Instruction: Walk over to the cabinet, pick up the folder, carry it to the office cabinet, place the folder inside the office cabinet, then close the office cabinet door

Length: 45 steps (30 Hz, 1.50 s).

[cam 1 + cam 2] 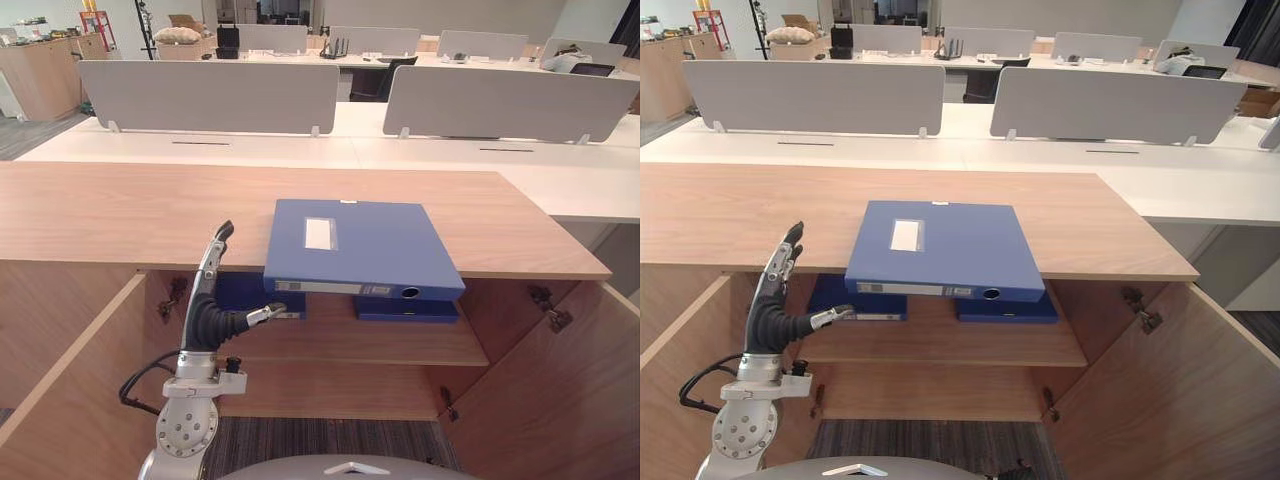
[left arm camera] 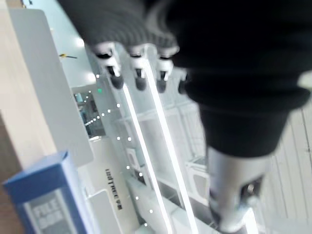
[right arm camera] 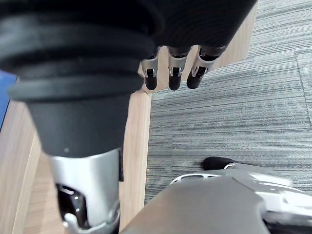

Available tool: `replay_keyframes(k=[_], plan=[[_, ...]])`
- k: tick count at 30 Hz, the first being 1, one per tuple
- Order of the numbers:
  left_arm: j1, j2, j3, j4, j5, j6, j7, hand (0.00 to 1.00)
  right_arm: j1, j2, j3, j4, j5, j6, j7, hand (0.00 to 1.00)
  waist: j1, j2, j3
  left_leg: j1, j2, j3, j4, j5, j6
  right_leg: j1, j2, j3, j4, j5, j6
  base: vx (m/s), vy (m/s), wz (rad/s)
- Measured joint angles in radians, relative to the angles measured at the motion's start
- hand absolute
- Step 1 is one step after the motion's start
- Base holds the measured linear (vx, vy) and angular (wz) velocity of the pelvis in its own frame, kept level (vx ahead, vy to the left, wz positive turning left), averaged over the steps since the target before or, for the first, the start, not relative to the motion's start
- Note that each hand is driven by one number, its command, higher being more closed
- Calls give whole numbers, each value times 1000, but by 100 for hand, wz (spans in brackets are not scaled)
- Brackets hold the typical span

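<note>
Flat blue plastic folder (image 1: 360,245) lies on the light wooden cabinet top (image 1: 120,215), its spine overhanging the front edge. Both cabinet doors stand open; two more blue folders (image 1: 405,310) lie on the inner shelf. The left hand (image 1: 205,300) is raised before the open left side, fingers straight up, thumb out sideways, gripping nothing; thumb tip possibly touches a shelf folder, hard to tell. The right hand (image 3: 173,73) hangs over grey carpet (image 3: 234,122), fingers relaxed, empty.
</note>
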<state>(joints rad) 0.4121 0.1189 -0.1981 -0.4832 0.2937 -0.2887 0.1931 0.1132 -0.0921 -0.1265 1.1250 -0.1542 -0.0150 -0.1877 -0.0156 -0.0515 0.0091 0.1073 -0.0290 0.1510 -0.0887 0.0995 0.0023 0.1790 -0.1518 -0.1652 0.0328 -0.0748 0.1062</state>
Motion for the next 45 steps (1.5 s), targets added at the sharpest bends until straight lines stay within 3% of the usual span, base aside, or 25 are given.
replay_keyframes(k=[12, 25, 45], plan=[[-26, 21, -49, 44, 118, 5, 0, 0, 1, 1, 6, -1, 0, 0, -1, 0, -9, 9, -9, 1, -6, -15, 0, -2, -1, 14, 1, -7, -12, -5, -24, 36, 4, 4], [-123, 75, -90, 44, 259, 8, 20, 0, 1, -1, 26, 1, 0, 0, 0, 0, -23, 7, -37, 1, -5, -11, 0, -13, -9, 15, 2, -5, -21, -7, -25, 20, -4, -1], [-154, 157, -159, 45, 420, 8, -4, 0, 2, -3, 3, 1, 1, 1, 4, 0, -44, 13, -48, 1, -4, 3, 0, -24, -10, 9, 3, 10, -25, -11, -33, 0, 0, -1]])
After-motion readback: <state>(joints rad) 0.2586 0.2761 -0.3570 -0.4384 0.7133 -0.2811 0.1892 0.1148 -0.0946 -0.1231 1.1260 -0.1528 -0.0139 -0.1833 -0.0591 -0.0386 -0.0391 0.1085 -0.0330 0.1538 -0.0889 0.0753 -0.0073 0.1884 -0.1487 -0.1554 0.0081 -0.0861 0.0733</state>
